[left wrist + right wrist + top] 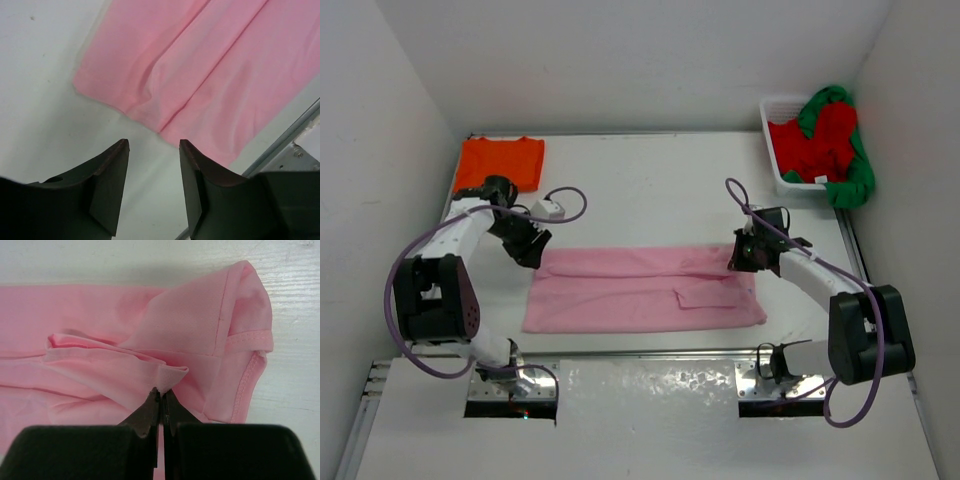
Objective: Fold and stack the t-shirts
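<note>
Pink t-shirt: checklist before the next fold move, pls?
1. Right pincer shut on a fold of the pink cloth short-sleeved t-shirt: ok.
2. Left pincer gripping it: not ok; jaws apart, empty, over the bare white table beside the shirt's edge.
3. Layers pinched on the right: cannot tell.
4. Orange folded cloth t-shirt clear of the work, far-left corner: ok.
5. Red cloth shirt and green cloth shirt in the white mesh basket, away from the fold: ok.

The pink shirt (640, 290) is soft matt cloth, the table (650, 190) smooth white, the fingers (107, 185) matt dark.
</note>
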